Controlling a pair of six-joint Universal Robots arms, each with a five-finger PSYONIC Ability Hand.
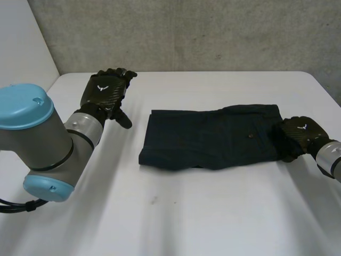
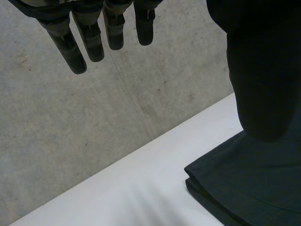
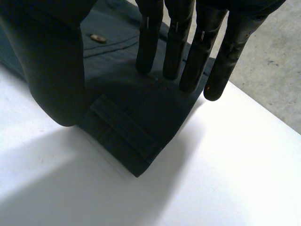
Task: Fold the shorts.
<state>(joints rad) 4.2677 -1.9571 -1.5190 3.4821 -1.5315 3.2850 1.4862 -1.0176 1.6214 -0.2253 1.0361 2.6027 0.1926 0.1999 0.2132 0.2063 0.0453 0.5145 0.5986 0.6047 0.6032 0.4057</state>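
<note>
The shorts (image 1: 210, 137) are perhaps being touched at 3 o'clock by the straight-fingered right hand (image 1: 299, 136); the left hand (image 1: 106, 92) is being held open, empty.

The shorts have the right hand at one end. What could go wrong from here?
1. The right hand has straight fingers over a corner of the shorts, not pinching it, so a pull may slip off.
2. The left hand is off the shorts, so the stacked layers at that end may shift.
</note>
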